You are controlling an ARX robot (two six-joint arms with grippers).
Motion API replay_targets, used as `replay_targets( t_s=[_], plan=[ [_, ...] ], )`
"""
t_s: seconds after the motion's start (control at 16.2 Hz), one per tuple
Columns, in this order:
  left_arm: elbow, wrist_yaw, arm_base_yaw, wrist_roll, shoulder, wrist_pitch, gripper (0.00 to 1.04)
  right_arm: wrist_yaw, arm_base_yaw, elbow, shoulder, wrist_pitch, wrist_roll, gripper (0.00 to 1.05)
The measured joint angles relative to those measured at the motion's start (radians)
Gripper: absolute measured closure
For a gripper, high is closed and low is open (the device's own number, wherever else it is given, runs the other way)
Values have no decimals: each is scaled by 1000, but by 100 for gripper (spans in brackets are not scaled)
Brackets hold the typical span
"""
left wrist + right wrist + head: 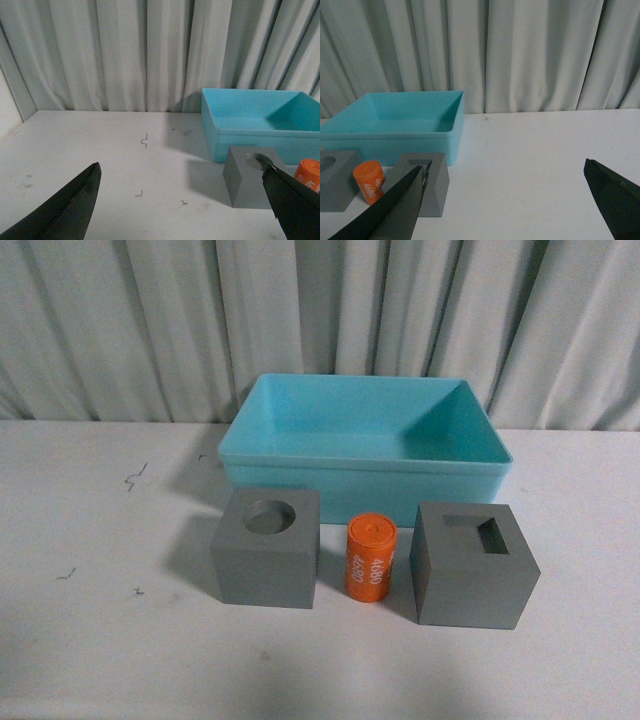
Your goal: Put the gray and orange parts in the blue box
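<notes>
In the front view the blue box (366, 472) stands empty at the back of the white table. Before it sit three parts in a row: a gray cube with a round recess (266, 548), an orange cylinder with white digits (371, 558), and a gray cube with a square recess (472, 565). Neither arm shows in the front view. My left gripper (180, 172) is open over bare table, left of the round-recess cube (250, 177), with the blue box (260, 127) beyond. My right gripper (504, 170) is open, right of the square-recess cube (427, 182) and the orange cylinder (369, 181).
A pleated grey curtain (320, 320) closes off the back of the table. Small dark marks (134, 477) dot the table surface at the left. The table's left side ends at a white wall (7, 110) in the left wrist view.
</notes>
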Motion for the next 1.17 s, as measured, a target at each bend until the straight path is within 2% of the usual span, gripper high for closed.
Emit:
replay_targets(
  t_s=[0.74, 0.8, 0.87, 0.93, 0.99, 1.17],
  plan=[
    [0, 0, 0, 0, 0, 0, 7, 0, 0, 0, 0, 0, 0, 6],
    [0, 0, 0, 0, 0, 0, 7, -51, -16, 19, 18, -74, -11, 6],
    [0, 2, 0, 0, 0, 0, 7, -230, -110, 101, 177, -229, -50, 6],
    [0, -1, 0, 0, 0, 0, 7, -396, -218, 174, 394, -227, -109, 6],
    [0, 0, 0, 0, 0, 0, 7, -517, -279, 232, 554, -136, -162, 6],
    [0, 0, 0, 0, 0, 0, 7, -550, -262, 362, 870, 21, -265, 6]
  ],
)
